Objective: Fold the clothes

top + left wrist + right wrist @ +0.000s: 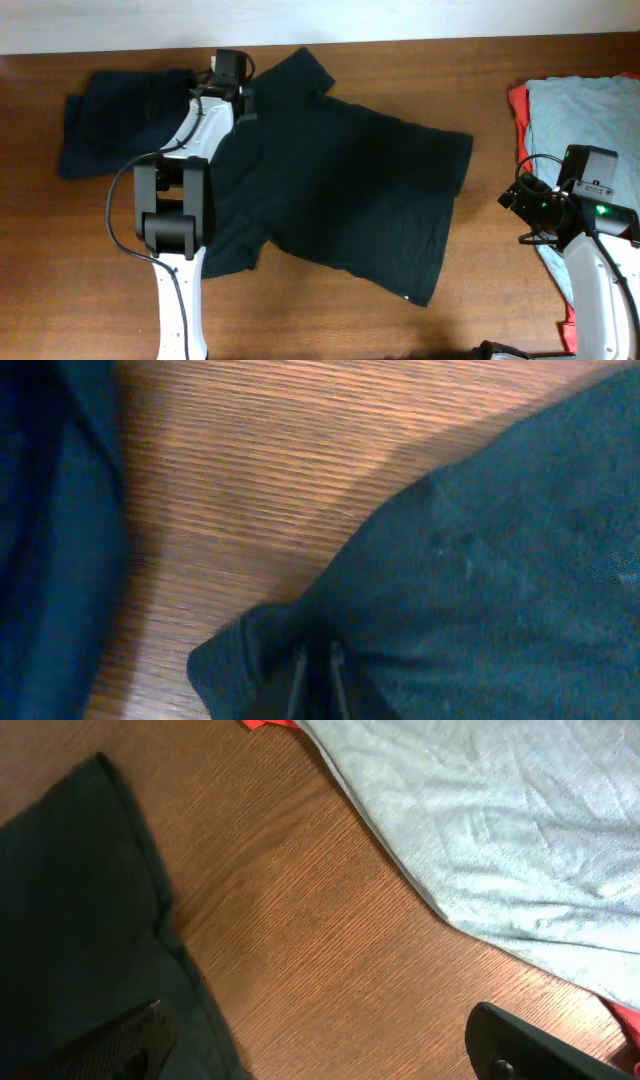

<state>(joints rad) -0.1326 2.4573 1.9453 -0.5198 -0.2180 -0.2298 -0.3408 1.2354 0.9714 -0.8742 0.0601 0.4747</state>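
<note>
The black T-shirt (340, 180) is being shown spread mid-desk (480, 310). Its edge is being met by the left fingers (336, 678), nearly together; whether cloth is clamped cannot be told. The right fingers (530, 1050) are being held wide apart over bare wood beside it. Four garments are being counted: one black, one navy (110, 125), one grey-blue (585, 110) and one red (518, 105). The shirt's long axis is being laid left to right, with the hem rightward.

Mostly hidden under the grey-blue garment (580, 110), the red garment (515, 102) runs off the overhead view's right edge.
</note>
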